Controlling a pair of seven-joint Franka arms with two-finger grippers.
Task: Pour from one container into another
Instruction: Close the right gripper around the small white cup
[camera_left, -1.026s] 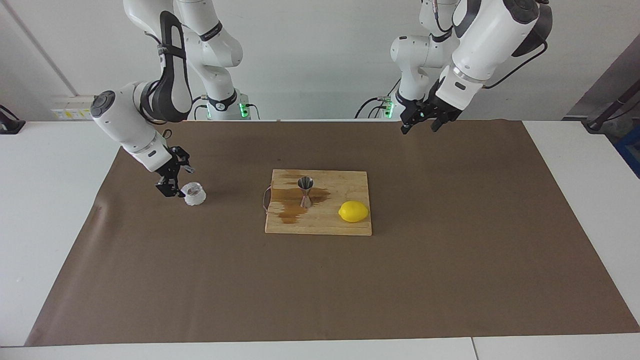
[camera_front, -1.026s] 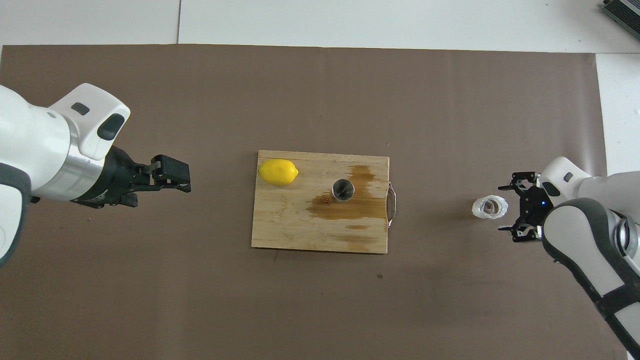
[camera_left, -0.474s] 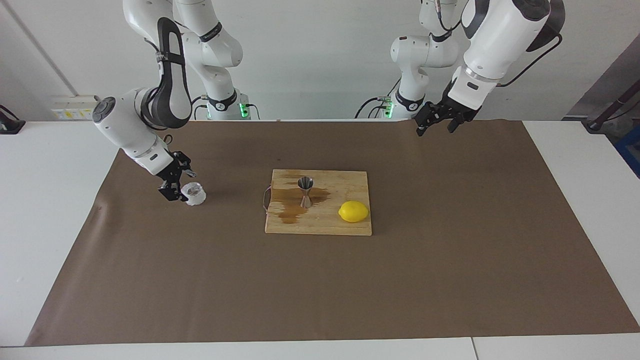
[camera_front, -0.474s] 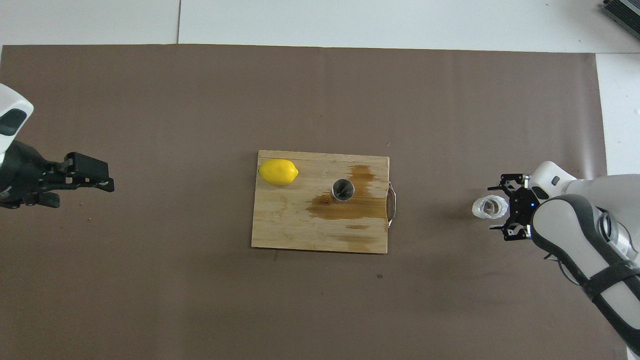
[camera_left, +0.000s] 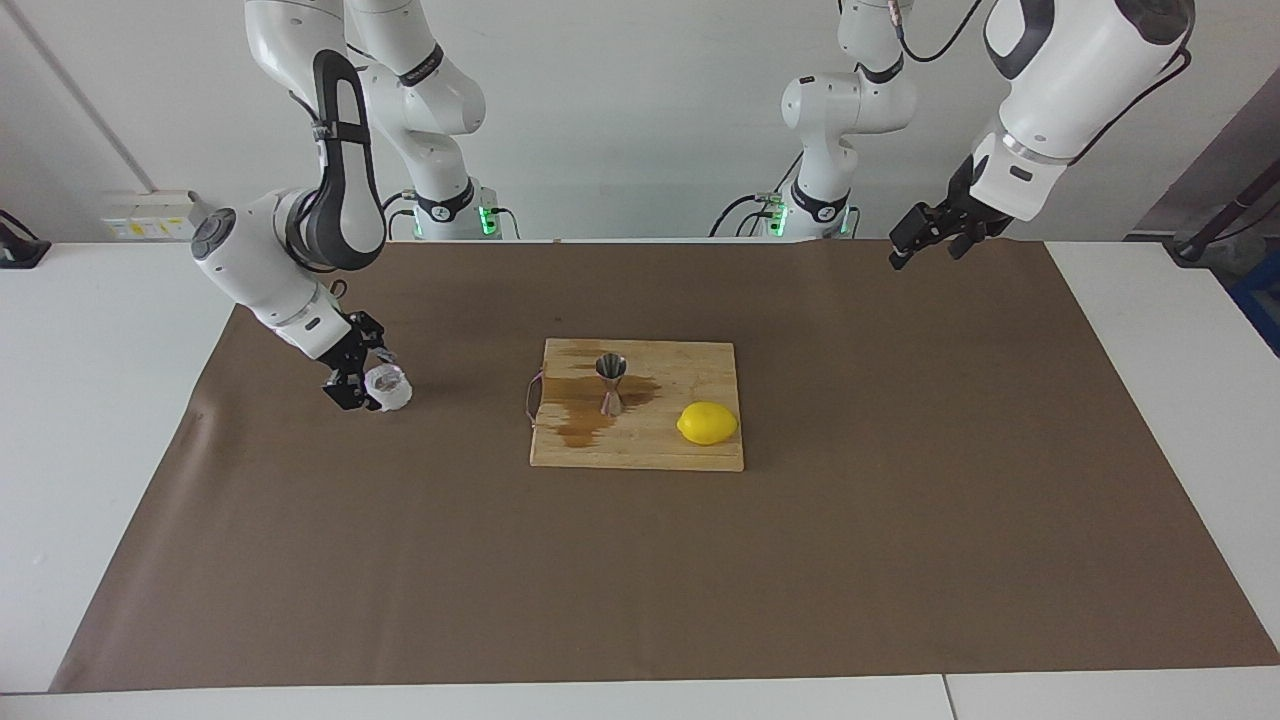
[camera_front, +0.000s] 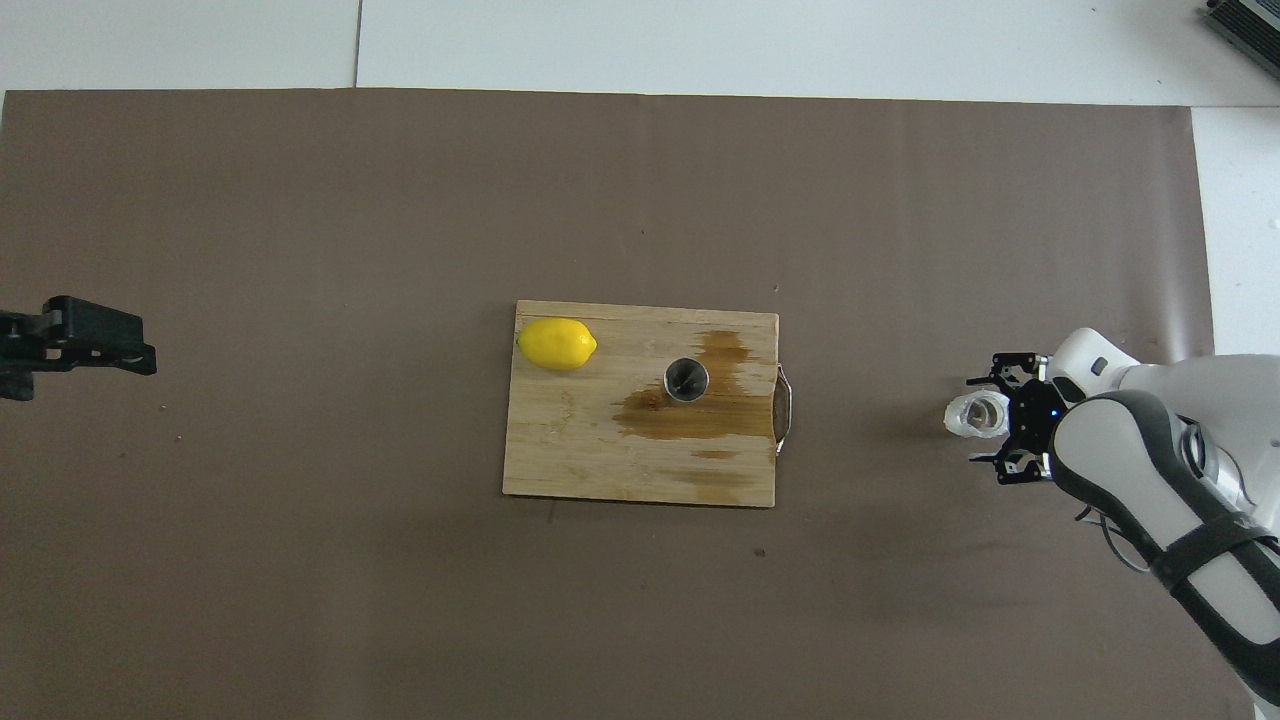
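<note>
Cup stood on the brown paper at nine o'clock of the jigger; the right gripper had edged in, wide jaws flanking it, while the left gripper had withdrawn, jaws wide, empty. From overhead, the cup sat at three o'clock of the jigger between the right gripper's spread fingers, and the left gripper had retreated to the nine o'clock edge.

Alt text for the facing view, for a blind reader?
The right gripper, open, is around a whitish cup on the brown mat. A steel jigger and lemon sit on a wet cutting board; the left gripper hangs raised, open.

Jigger upright on board; lemon crowds left-arm side; above unobstructed.
</note>
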